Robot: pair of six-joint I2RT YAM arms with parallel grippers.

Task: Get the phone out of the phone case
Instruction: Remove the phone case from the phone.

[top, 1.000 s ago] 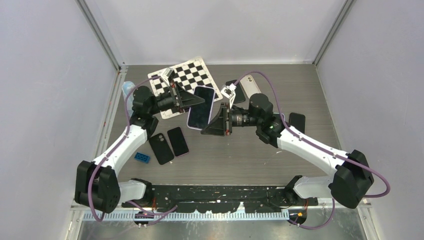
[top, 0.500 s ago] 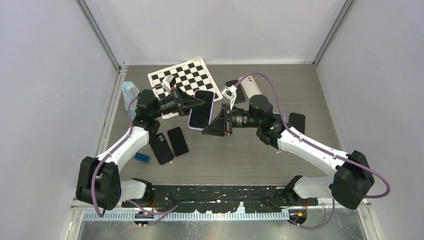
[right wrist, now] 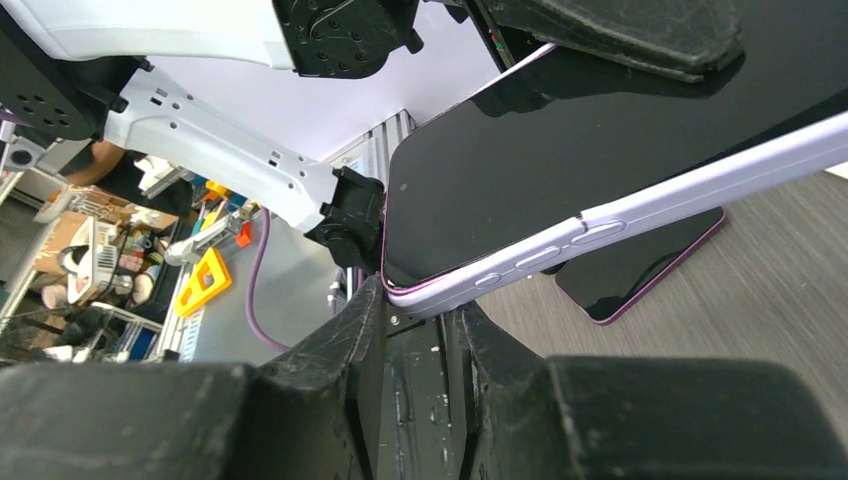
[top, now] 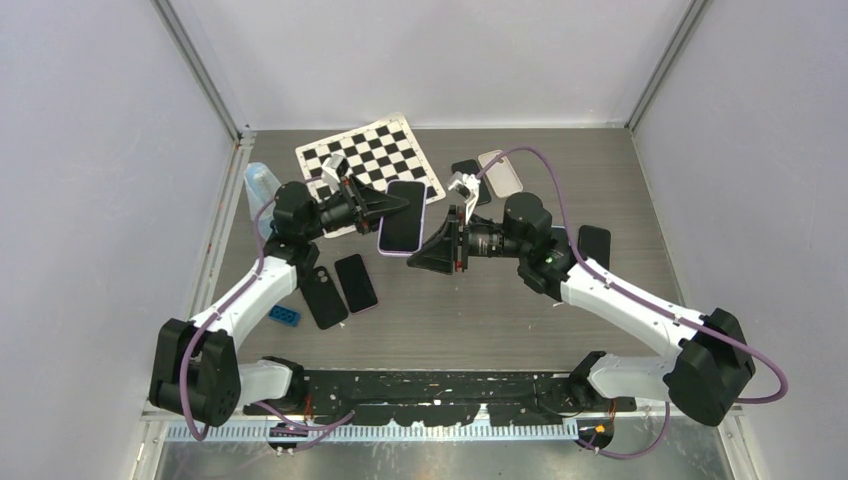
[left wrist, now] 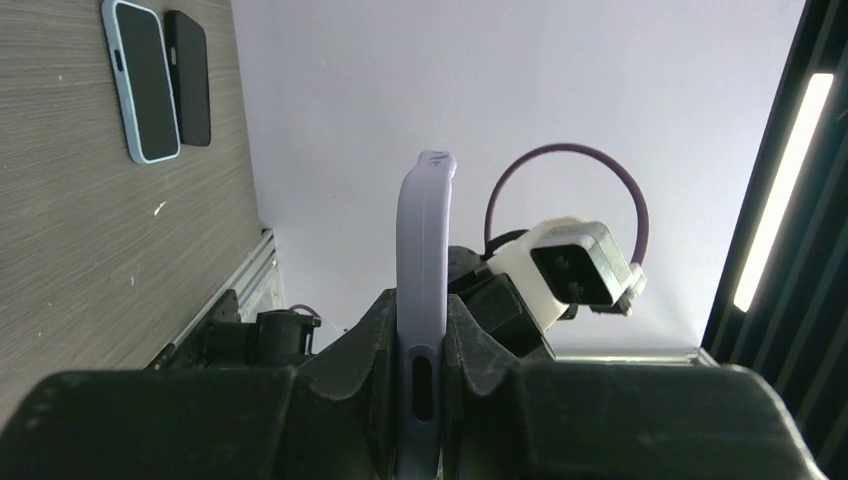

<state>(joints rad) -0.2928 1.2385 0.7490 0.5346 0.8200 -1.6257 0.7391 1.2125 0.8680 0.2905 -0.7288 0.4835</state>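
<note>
**Both grippers on the cased phone, mid-air**

The black-screened phone [top: 403, 218] is sitting inside the lilac phone case [left wrist: 422, 250]. It is being held above the grey wood-grain table [top: 500, 310], just left of centre in the top view, with the screen facing up. The left gripper [top: 395, 205] is clamping the case's upper left edge, its fingers pressing front and back. The right gripper [top: 412, 260] is pinching the lower corner near the side buttons, both fingers touching the case. A black-and-white checkerboard card [top: 375, 155] is lying behind, at upper centre. Two dark phones [top: 340, 288] and a blue toy brick [top: 284, 316] are lying at lower left.
</note>
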